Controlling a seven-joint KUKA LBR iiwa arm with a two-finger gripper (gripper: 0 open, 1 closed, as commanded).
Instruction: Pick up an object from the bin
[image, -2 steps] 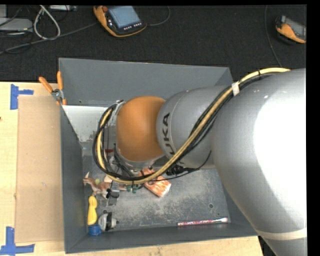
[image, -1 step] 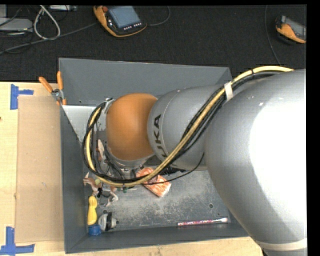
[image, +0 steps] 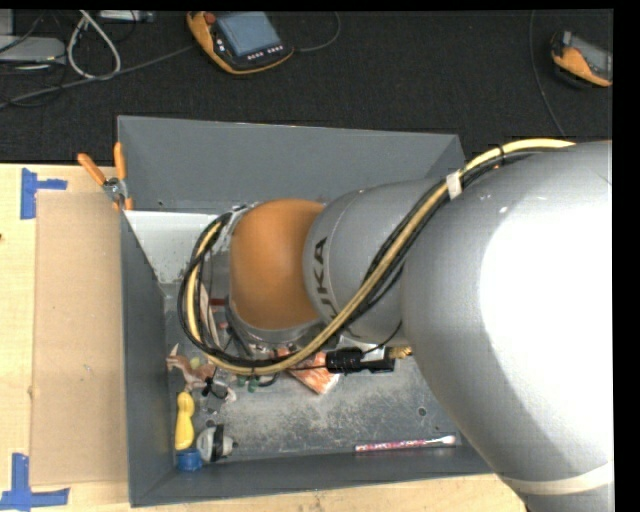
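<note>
One camera looks down into the bin (image: 290, 160) from above

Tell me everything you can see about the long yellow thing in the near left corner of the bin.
The yellow thing is long, narrow and smooth, rounded at its far end, and looks like plastic. It lies flat on the bin floor, lengthwise beside the left wall. A blue piece sits at its near end; whether that is part of it is unclear. A small grey-white thing lies close on its right, perhaps touching.
</note>
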